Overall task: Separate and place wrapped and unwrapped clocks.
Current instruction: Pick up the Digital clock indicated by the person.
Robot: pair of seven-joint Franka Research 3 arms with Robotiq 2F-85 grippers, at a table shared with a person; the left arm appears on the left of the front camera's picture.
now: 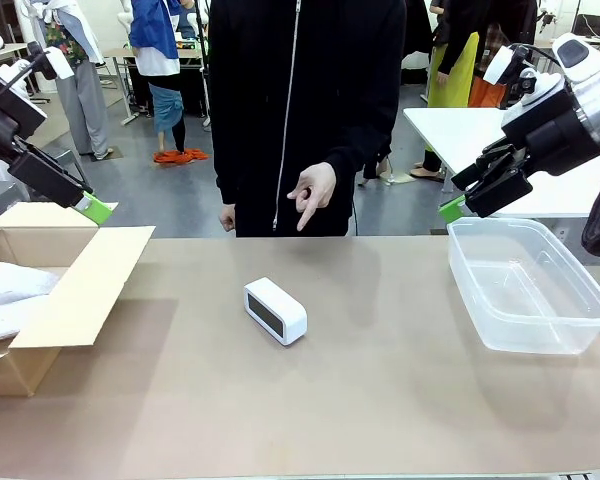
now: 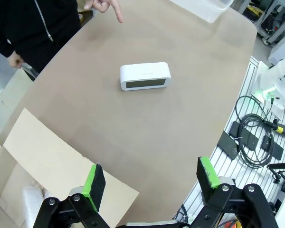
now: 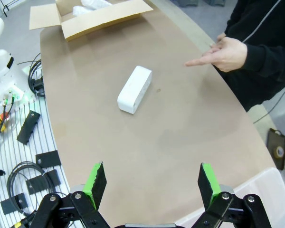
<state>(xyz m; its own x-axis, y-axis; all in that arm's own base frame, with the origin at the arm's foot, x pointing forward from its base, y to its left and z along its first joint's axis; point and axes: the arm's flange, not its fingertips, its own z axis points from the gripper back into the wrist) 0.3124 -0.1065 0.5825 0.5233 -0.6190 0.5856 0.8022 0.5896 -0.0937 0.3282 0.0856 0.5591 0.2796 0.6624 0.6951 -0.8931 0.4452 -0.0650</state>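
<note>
White bare clock [image 1: 275, 310], lying diagonally

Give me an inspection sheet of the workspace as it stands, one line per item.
Surface: brown table, mostly bare.
Job's things: unwrapped clock, white with a dark face, alone mid-table; whitish wrapped bundles lie in the open cardboard box on the robot's left; clear plastic bin on the right holds nothing.
Clutter: nothing seen on the table.
Grippers: left gripper open, above the box's edge; right gripper open, raised near the bin; both hold nothing.
Cables: black coils on the slatted rail beside the table.
Surroundings: person's hand points down toward the clock from the far side.
</note>
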